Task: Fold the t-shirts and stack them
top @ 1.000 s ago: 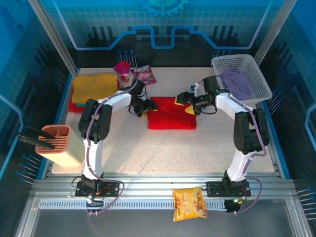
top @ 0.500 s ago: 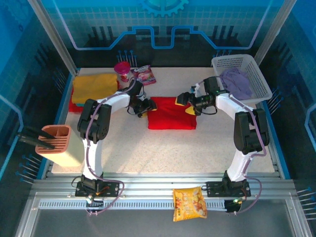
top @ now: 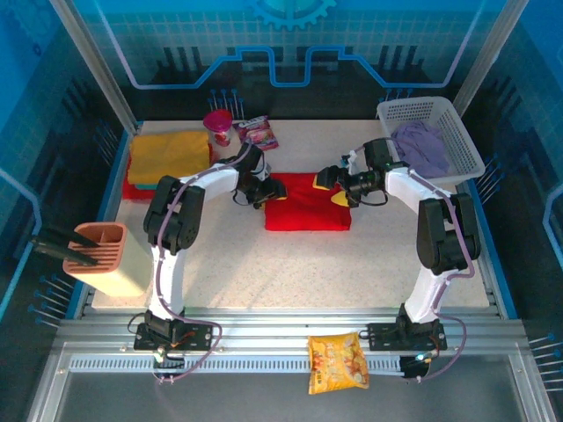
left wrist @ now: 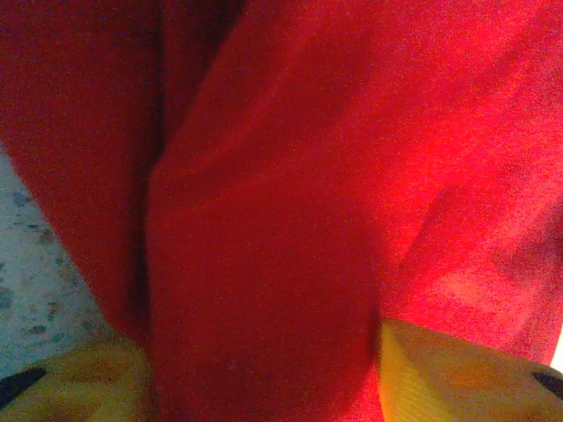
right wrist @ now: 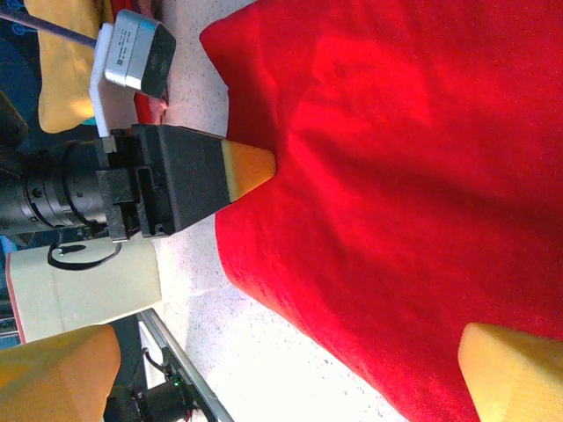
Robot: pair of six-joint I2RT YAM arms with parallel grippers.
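A bright red t-shirt (top: 308, 213) lies folded mid-table. My left gripper (top: 271, 188) is at its left edge. In the left wrist view a raised fold of the red t-shirt (left wrist: 264, 264) fills the gap between my yellow fingertips (left wrist: 449, 378), touching both. My right gripper (top: 332, 183) hovers over the shirt's back right part, open wide, with red cloth (right wrist: 396, 202) below and nothing held. The left gripper (right wrist: 239, 170) appears there, its tip on the shirt's edge. A mustard yellow t-shirt (top: 167, 151) tops a stack at back left. A pale lilac t-shirt (top: 420, 148) lies in the basket.
The white lattice basket (top: 462, 132) stands at back right. A pink cup (top: 218, 126) and a small packet (top: 259, 133) sit at the back. An orange holder (top: 97, 246) on a beige box is at front left. A snack bag (top: 337, 361) lies on the front rail.
My left gripper has shifted right onto the red shirt's left edge and its jaws have narrowed around a fold. The right arm has barely moved.
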